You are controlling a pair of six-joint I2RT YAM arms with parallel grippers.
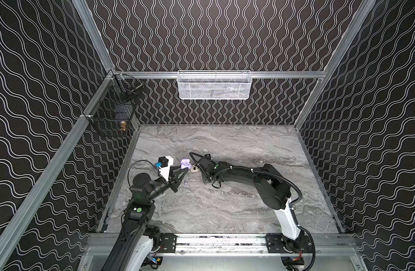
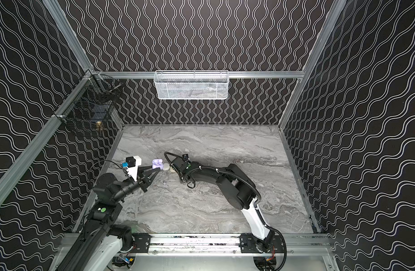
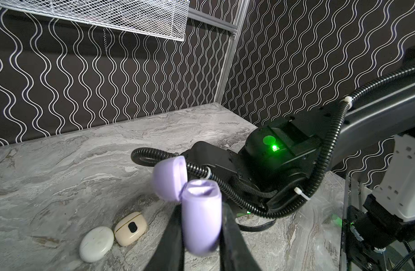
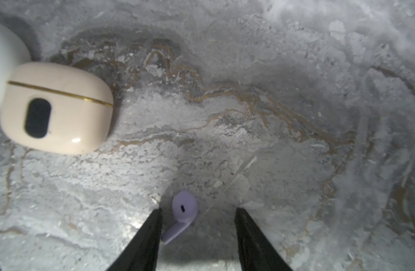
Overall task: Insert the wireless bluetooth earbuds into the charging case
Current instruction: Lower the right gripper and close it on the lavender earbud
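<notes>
Left wrist view: a lavender charging case is seen clamped between the two black fingers of the left gripper, with its lid swung open.
Left claw: drawn in narrow and pressed on the body of the lavender charging case from both sides.
Right wrist view: one lavender earbud is shown lying on the marble tabletop, between the fingers of the right gripper.
Right claw: held fairly wide and nothing is gripped. The earbud is set close to one finger, though contact there cannot be told, and a clear gap is left to the other finger.
Cream case: laid closed on the tabletop, marked by a gold seam line and a dark oval window, and kept apart from the earbud.
White case: an oval shell, closed, placed just beside the cream case.
Both top views: the two grippers are brought tip to tip left of the tabletop's middle. The lavender charging case is carried at the left tips, and the earbud is hidden beneath the right wrist.
Walls: a white mesh basket is hung on the back rail and a black wire basket is fixed in the left rear corner.
</notes>
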